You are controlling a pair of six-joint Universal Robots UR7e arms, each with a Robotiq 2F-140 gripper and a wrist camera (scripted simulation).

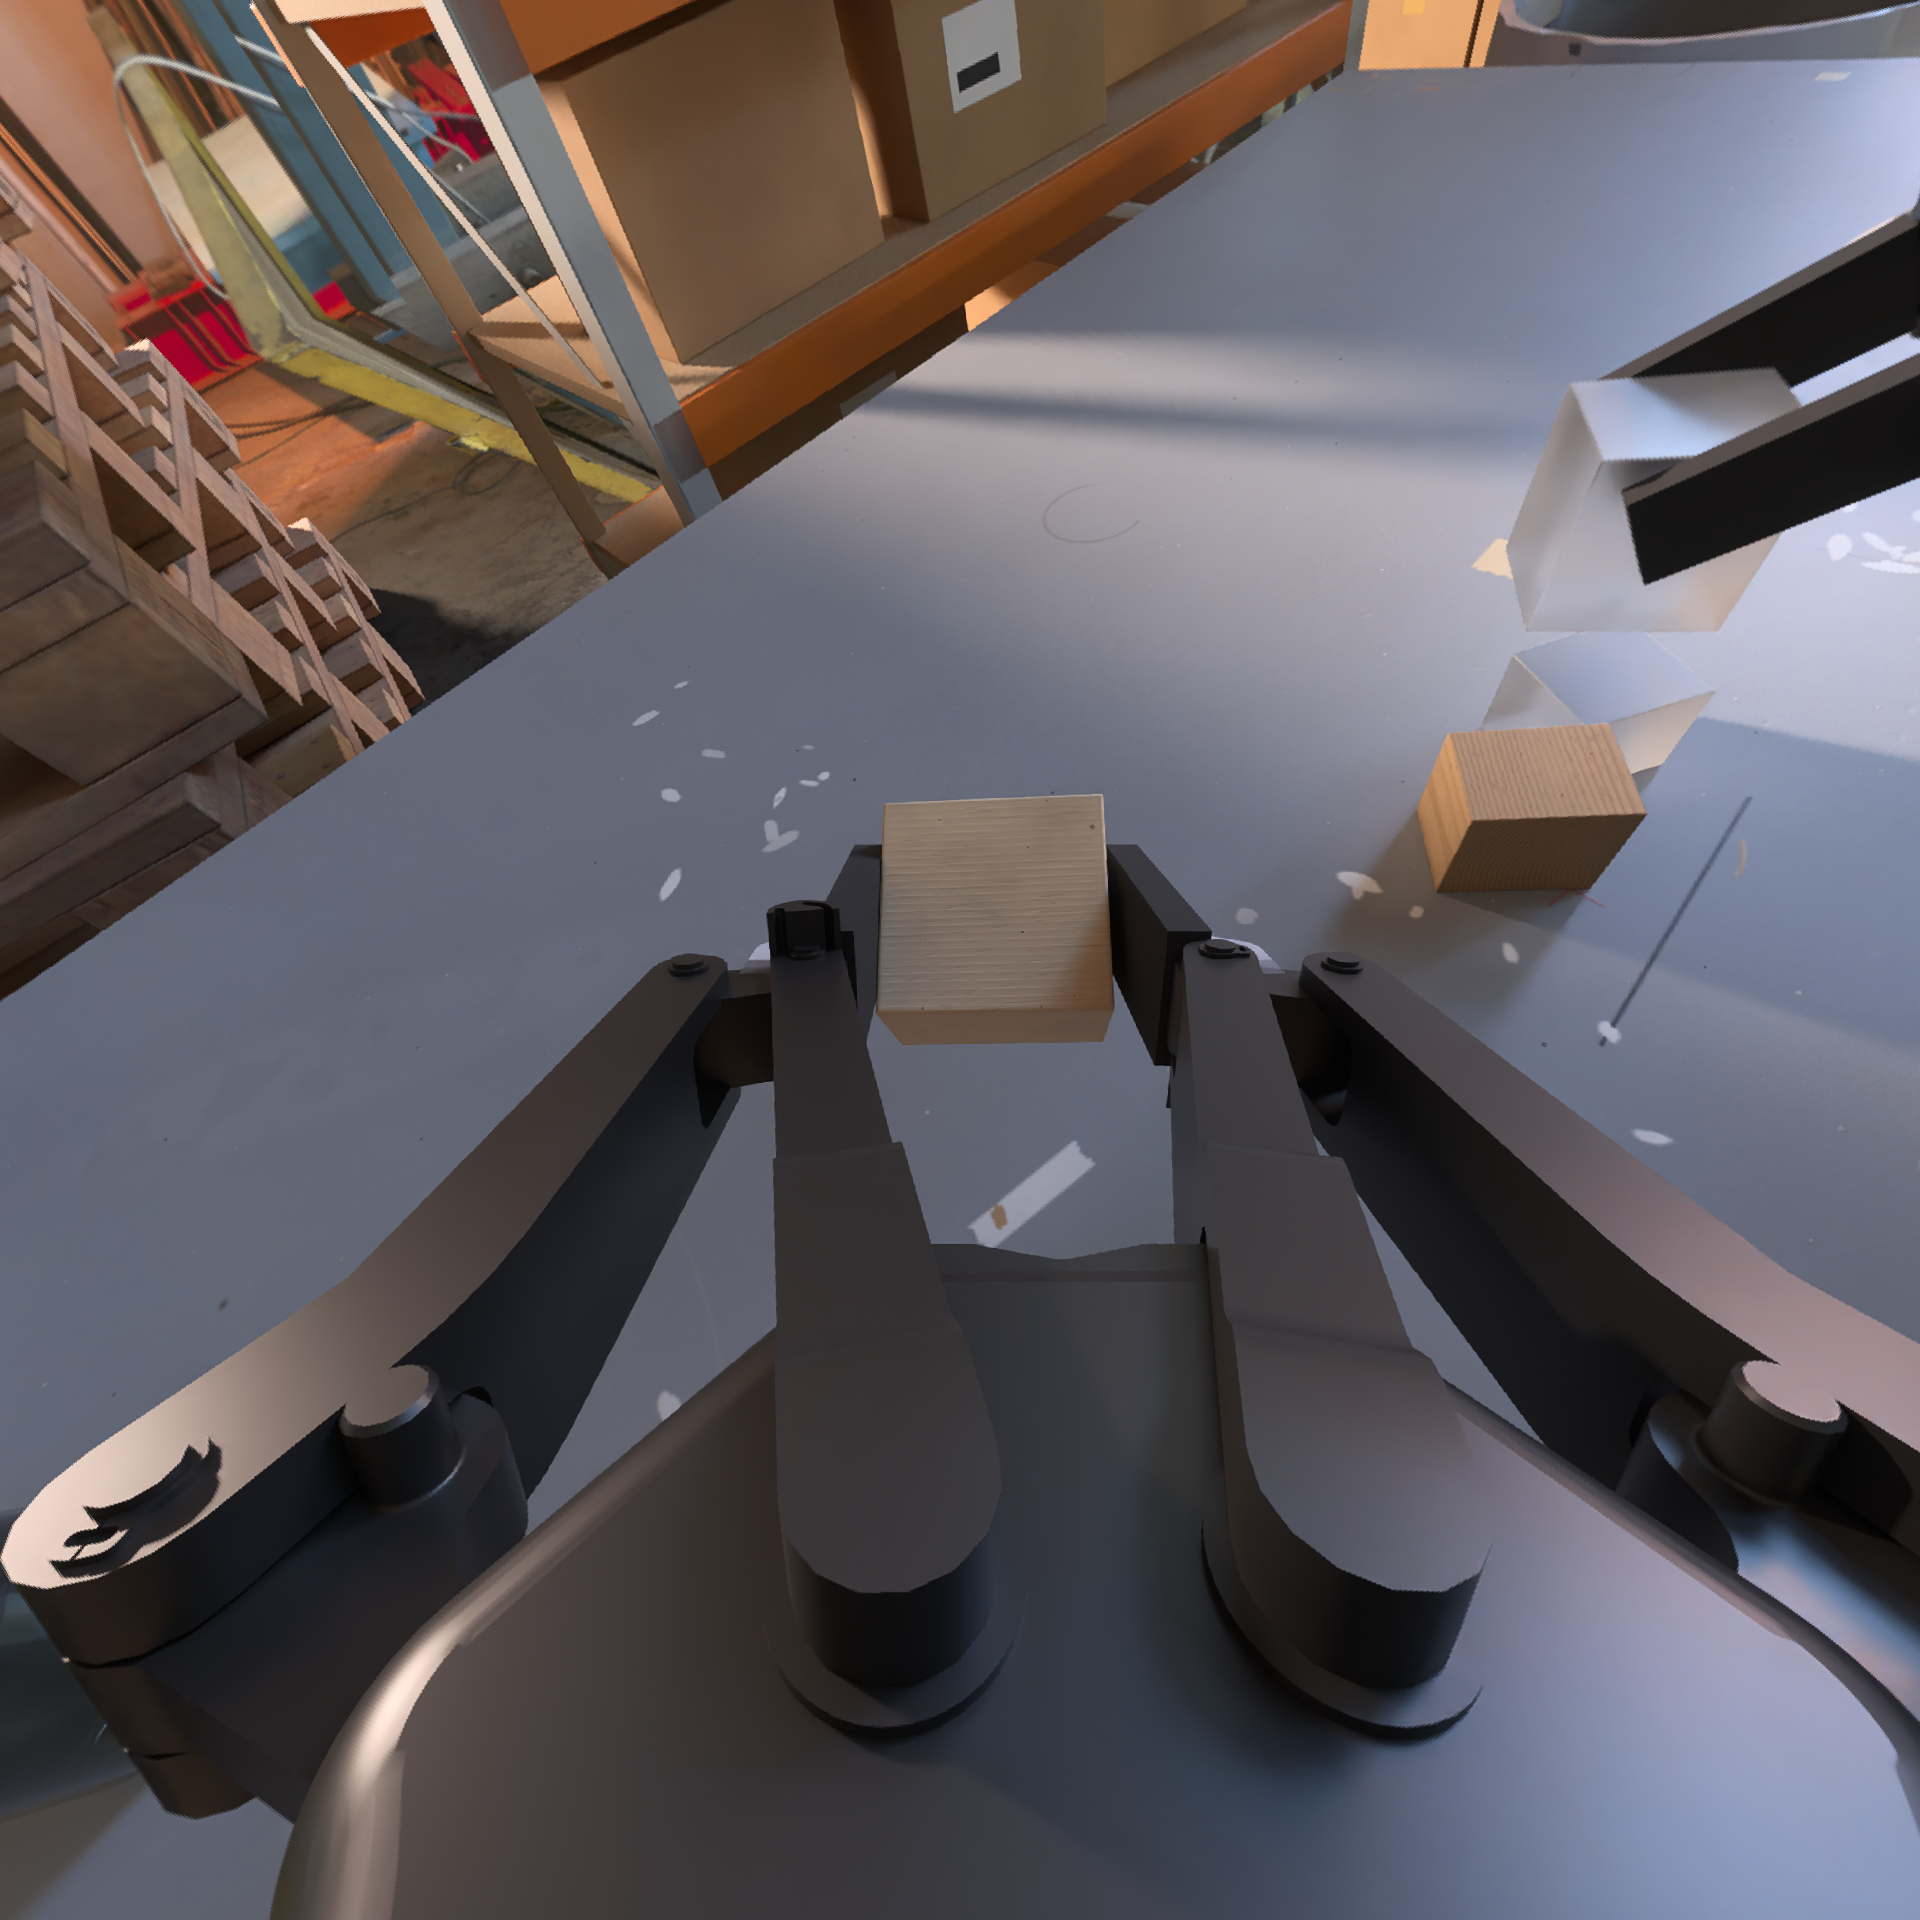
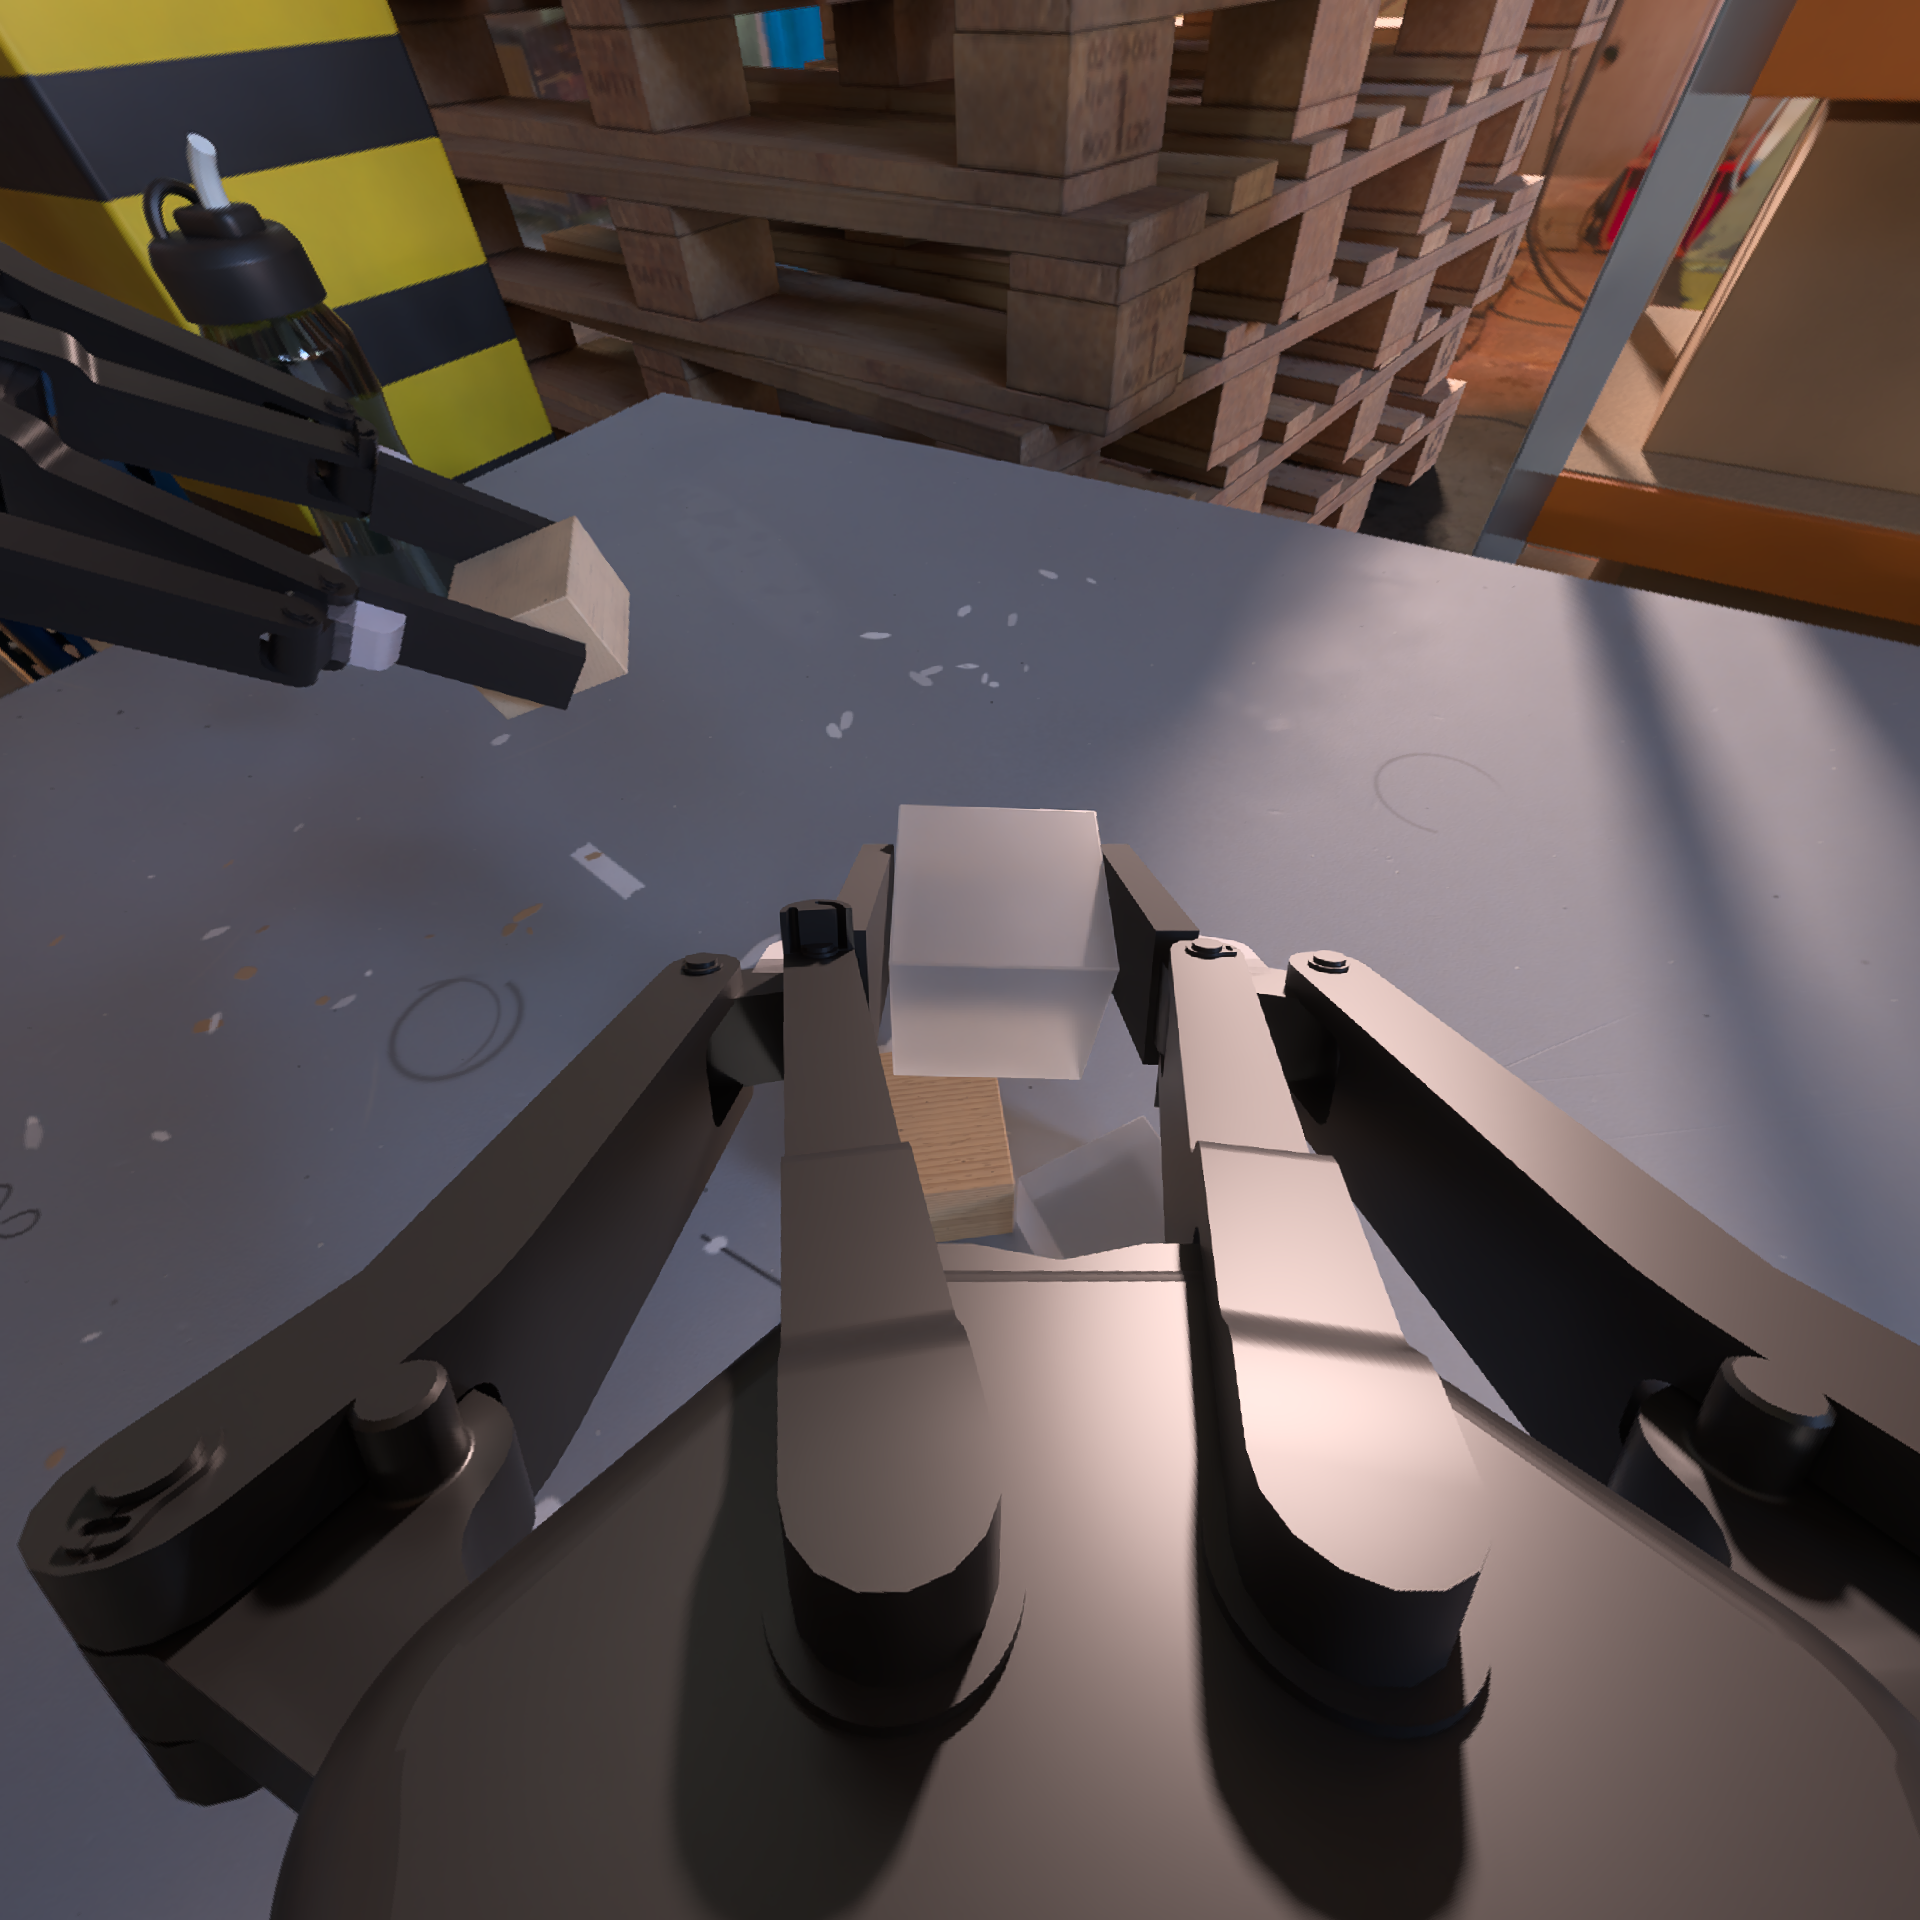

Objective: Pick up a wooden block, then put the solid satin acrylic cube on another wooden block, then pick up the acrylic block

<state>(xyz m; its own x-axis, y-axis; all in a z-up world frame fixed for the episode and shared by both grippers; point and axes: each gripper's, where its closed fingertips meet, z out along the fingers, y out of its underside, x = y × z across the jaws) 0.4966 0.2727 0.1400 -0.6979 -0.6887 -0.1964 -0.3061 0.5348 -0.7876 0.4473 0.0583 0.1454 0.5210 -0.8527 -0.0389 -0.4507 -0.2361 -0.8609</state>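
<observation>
- The left gripper (image 1: 995,920) is clamped on a pale wooden block (image 1: 992,914), one finger pad on each side, and holds it above the grey table (image 1: 520,1039).
- From the right wrist view, that same pale block (image 2: 556,603) shows at the far left, clear of the table, pinched between the left gripper's black fingers (image 2: 488,649).
- The right gripper (image 2: 1003,940) is closed on a frosted, whitish acrylic cube (image 2: 992,935), with a pad pressed to each side face.
- From the left wrist view, the cube (image 1: 1579,520) hangs in the air at the right, tilted, between the right gripper's dark fingers (image 1: 1745,499).
- A second, more orange wooden block (image 1: 1527,805) lies on the table below and near the held cube, not touching it.
- In the right wrist view this orange block (image 2: 961,1153) shows under the cube, partly hidden by a finger.
- Just beside the orange block, another pale translucent block (image 1: 1590,696) rests on the table; the two look to be touching.
- White flecks dot the table.
- Wooden pallets (image 2: 1039,260) and shelving with cardboard boxes (image 1: 727,187) stand beyond the table.
</observation>
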